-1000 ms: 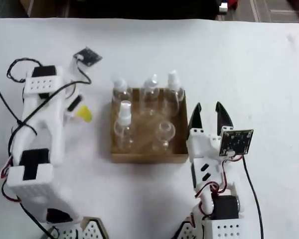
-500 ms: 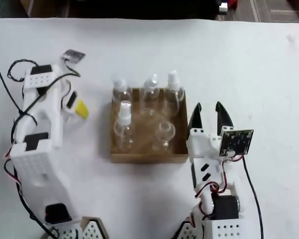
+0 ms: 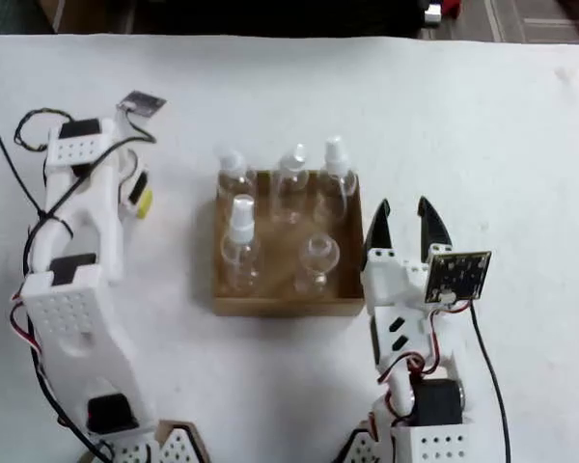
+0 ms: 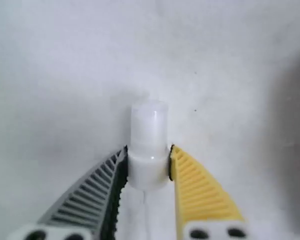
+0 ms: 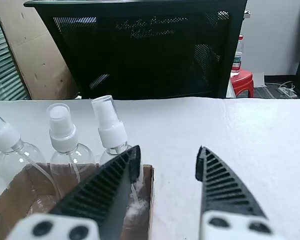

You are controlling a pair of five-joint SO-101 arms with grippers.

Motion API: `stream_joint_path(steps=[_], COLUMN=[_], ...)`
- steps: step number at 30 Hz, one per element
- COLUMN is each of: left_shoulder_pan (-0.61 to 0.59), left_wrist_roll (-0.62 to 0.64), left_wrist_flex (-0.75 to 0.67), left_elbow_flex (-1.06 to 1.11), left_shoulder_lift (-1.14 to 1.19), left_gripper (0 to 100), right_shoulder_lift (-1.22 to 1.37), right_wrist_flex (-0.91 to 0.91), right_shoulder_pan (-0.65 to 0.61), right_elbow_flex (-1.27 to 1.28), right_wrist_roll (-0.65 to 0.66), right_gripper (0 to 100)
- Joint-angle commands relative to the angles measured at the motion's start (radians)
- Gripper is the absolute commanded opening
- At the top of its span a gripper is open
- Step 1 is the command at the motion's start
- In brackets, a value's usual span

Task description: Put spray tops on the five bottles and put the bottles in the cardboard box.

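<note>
Cardboard box, seen from above, is set in the middle of the white desk, and five bottles are stood inside it. The back-left bottle, the back-middle bottle, the back-right bottle and the front-left bottle are each capped with a white spray top. The front-right bottle is left with a bare neck. The left arm is stretched along the left side of the desk, and the left end effector is pointed down at the desk, off to the left of the box and apart from it. The right end effector is held just beside the right wall of the box, with its two black fingers spread apart and nothing between them. In the left wrist view, a loose spray top is pinched tight between the grey finger and the yellow finger of the left end effector. The top is held upright over the white desk, and its thin tube can be seen hanging below it. In the right wrist view, the fingers of the right end effector are seen wide apart above the desk, next to the box wall. Three bottles with spray tops are seen standing in the box. A black mesh frame is seen behind the desk.
</note>
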Motion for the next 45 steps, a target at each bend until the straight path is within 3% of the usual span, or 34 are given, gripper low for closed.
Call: stream_joint_path(steps=[1, 9, 14, 22, 35, 40, 45], left_shoulder_pan=[0.008, 0.097, 0.111, 0.173, 0.206, 0.222, 0.223], left_wrist_roll=[0.003, 0.015, 0.081, 0.081, 0.087, 0.229, 0.29], left_wrist_flex=[0.077, 0.436, 0.427, 0.417, 0.132, -0.011, -0.181], left_elbow_flex=[-0.114, -0.399, -0.368, -0.069, 0.341, 0.54, 0.747], left_shoulder_lift=[-0.008, -0.084, -0.312, -0.858, -1.583, -1.807, -2.014], left_gripper=[3, 2, 2, 2, 2, 2, 2], right_shoulder_lift=[-0.007, -0.007, -0.007, -0.007, -0.007, -0.007, -0.007], right_wrist_flex=[-0.025, -0.025, -0.022, -0.021, -0.021, -0.021, -0.021], right_shoulder_pan=[0.002, 0.002, 0.002, 0.001, 0.001, 0.001, 0.001], right_elbow_flex=[-0.006, -0.005, -0.005, -0.005, -0.005, -0.005, -0.005], right_wrist_roll=[0.014, 0.014, 0.014, 0.014, 0.014, 0.014, 0.014], right_gripper=[15.9, 15.9, 15.9, 15.9, 15.9, 15.9, 15.9])
